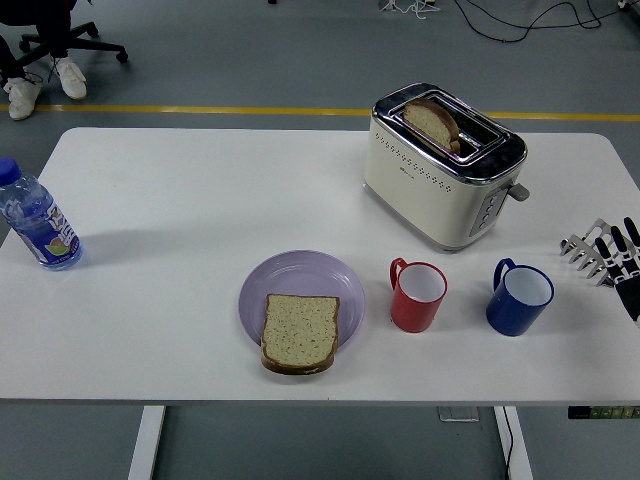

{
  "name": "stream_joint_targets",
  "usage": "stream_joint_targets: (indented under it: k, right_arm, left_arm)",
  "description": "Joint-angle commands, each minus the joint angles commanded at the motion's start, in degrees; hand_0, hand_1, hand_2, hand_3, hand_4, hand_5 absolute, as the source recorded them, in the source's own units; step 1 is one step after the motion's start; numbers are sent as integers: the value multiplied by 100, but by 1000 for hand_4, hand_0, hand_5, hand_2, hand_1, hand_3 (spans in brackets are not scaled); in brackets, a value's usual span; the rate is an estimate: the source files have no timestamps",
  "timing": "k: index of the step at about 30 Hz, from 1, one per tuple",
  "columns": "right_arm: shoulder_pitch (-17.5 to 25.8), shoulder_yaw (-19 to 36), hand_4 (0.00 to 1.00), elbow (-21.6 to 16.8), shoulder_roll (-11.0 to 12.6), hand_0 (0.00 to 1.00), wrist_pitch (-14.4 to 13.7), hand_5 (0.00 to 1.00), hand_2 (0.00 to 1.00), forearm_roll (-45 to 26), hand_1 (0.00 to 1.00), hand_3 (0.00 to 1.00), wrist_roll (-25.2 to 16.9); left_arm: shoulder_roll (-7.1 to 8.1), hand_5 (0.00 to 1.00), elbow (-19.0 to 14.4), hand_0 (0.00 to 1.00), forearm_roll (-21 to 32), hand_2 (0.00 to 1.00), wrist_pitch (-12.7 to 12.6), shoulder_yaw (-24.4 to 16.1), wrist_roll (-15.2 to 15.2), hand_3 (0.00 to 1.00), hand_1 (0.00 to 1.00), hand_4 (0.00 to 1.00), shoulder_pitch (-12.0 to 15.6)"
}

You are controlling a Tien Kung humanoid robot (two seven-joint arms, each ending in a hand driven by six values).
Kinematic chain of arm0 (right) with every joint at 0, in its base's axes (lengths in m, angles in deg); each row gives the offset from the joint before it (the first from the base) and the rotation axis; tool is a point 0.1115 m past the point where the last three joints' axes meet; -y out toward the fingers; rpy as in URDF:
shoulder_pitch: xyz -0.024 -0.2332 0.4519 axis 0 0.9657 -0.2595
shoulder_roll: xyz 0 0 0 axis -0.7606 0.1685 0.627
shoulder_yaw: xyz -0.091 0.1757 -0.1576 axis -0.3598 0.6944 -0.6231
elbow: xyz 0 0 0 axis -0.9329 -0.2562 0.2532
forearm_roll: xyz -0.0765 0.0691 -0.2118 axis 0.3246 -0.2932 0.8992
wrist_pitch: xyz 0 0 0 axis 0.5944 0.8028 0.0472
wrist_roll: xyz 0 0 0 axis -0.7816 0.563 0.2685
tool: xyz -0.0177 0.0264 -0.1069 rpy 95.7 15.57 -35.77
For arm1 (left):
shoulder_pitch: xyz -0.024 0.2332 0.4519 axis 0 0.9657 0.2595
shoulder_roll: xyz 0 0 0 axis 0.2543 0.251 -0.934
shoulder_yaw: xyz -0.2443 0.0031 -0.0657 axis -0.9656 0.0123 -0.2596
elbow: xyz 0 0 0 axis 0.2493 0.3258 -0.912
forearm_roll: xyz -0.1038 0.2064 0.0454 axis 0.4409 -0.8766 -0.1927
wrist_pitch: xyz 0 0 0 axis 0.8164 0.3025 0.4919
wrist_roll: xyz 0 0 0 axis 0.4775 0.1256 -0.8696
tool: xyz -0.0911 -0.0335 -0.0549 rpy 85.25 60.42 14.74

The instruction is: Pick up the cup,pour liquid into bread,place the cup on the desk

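Several fingers (618, 245) spread, holding nothing

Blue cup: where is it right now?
In the head view, the blue cup stands front right on the table, right of the red cup, below the toaster.

I can't read any text from here. The water bottle (35, 222), far left of the toaster (443, 163), has a coloured label, but its print is too small to make out. The toaster has a small dark mark on its cream side, also too small to read. Both cups in front of the toaster are plain.
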Motion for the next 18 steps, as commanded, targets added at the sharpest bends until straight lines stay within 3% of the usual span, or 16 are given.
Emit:
stream_joint_targets:
  k: [11,18]
  right_arm:
    - [-24,-10,665,205,-21,630,108,170,617,-128,563,583,8]
    - [-35,27,660,397,-35,627,391,162,608,-336,544,579,6]
  left_arm:
    - [1,989,0,630,32,649,0,-17,-16,556,601,362,2]
    - [-14,990,-4,629,-10,648,2,-147,-22,555,601,364,8]
